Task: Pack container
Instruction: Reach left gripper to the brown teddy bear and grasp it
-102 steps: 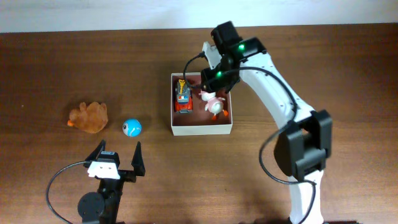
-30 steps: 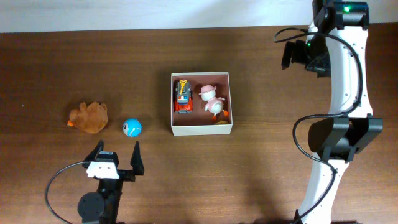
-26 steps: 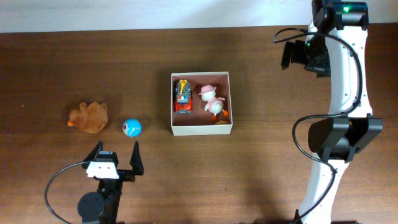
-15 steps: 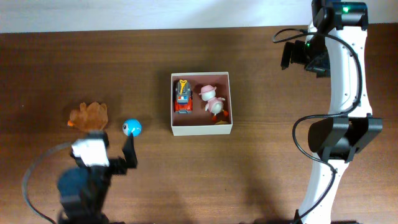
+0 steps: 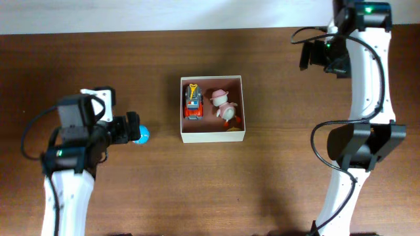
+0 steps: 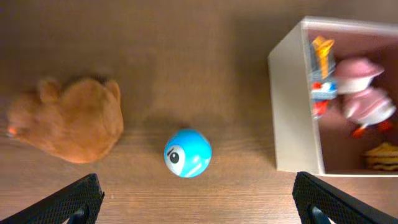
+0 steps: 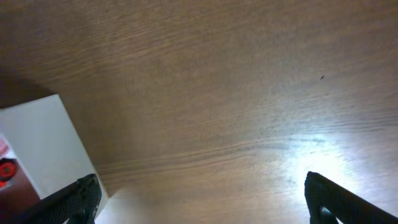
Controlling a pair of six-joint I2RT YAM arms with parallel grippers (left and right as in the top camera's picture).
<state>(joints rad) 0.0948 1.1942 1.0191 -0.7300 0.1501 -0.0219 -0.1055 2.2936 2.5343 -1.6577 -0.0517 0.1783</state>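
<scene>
- Your left claw (image 6: 196,180) is spread wide and holds nothing; only its two dark tips show at the bottom corners of the wrist view.
- The blue ball (image 6: 188,152) sits on the desk (image 6: 186,56) between those tips, not gripped. From overhead the claw covers part of it.
- The brown plush (image 6: 65,121) lies just left of the ball, apart from it.
- The container (image 5: 213,138) is mid-desk, upright, to the right of the ball with a gap between them.
- Inside it, the red truck (image 5: 192,101) is along the left wall and the pink-hatted duck (image 5: 224,108) is beside it on the right. There is a small yellow bit near the duck; you cannot tell what it is.
- Your right claw (image 7: 202,182) is also wide open and empty, up at the far right of the desk, well apart from the container. Its camera catches only a white corner of the box.
</scene>
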